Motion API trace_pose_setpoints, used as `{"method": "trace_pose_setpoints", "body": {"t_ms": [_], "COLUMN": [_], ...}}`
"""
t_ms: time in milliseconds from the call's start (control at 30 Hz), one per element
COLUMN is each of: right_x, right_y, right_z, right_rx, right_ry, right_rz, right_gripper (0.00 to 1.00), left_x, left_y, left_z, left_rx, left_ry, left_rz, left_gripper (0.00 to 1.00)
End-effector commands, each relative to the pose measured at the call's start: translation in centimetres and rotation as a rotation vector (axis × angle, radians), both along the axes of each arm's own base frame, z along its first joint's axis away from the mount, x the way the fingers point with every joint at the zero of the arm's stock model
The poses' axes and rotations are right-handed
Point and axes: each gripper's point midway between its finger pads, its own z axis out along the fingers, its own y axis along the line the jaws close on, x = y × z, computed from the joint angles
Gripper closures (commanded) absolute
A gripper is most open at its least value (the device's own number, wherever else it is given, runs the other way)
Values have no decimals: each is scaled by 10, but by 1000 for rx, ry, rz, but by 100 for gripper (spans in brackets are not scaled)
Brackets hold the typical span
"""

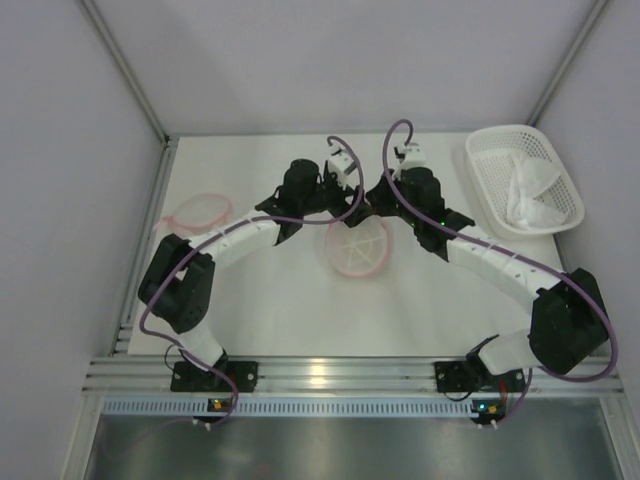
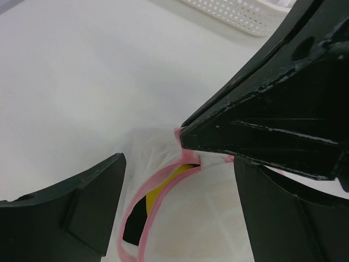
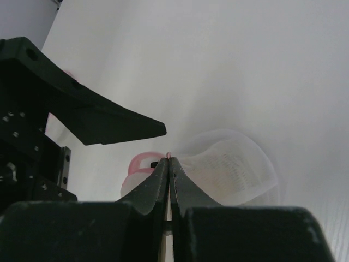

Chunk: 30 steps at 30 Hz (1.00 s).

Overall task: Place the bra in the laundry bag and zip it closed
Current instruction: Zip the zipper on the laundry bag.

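**Right gripper (image 3: 169, 162) pinches laundry bag (image 1: 356, 248) rim**

The bag lies in the middle of the table (image 1: 250, 300), between both arms. The right gripper's fingers are clamped on its pink edge. The left gripper (image 2: 175, 188) stands wide apart astride the opening, holding nothing. A yellow-and-black piece (image 2: 182, 173) shows inside.

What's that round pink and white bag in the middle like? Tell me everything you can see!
The laundry bag is a round, flattish pouch of white see-through mesh with a pink rim. It lies on the white table between the two arms. Its pink edge gapes partly open, and something yellow and black shows inside. The right gripper is shut on the pink edge. The left gripper stands open astride it, not gripping.
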Motion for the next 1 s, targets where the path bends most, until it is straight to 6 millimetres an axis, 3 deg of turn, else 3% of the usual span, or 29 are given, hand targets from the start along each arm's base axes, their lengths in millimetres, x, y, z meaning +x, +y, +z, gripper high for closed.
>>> {"method": "trace_pose_setpoints", "body": {"t_ms": [0, 167, 367, 500, 600, 633, 800, 833, 867, 933, 967], "right_x": [7, 7, 6, 6, 6, 5, 4, 4, 5, 3, 3], "right_y": [3, 4, 4, 1, 0, 0, -3, -5, -10, -19, -33], "right_z": [25, 24, 25, 25, 25, 24, 25, 27, 29, 40, 37], "right_rx": [56, 60, 77, 77, 75, 72, 68, 72, 70, 68, 44], "right_ry": [-56, -51, -46, -48, -49, -47, -27, -24, -21, -27, -12], "right_rz": [3, 2, -5, -16, -20, -16, -30, -37, -57, -78, -124], "right_gripper": [100, 100, 100, 100, 100, 100, 100, 96, 79, 62, 48], "left_x": [12, 12, 5, 4, 4, 4, 7, 8, 8, 9, 9], "left_y": [-16, -23, -30, -34, -33, -33, -31, -30, -30, -28, -26], "left_z": [20, 23, 26, 23, 24, 27, 26, 25, 26, 25, 28], "left_rx": [-50, -104, -163, -173, -183, -186, -185, -187, -191, -196, -198], "left_ry": [-100, -126, -136, -121, -127, -133, -130, -128, -125, -113, -115], "left_rz": [-48, -69, -117, -134, -133, -130, -109, -96, -89, -72, -61], "left_gripper": [15, 30, 38, 55, 76, 97, 100, 100, 100, 100, 100]}}
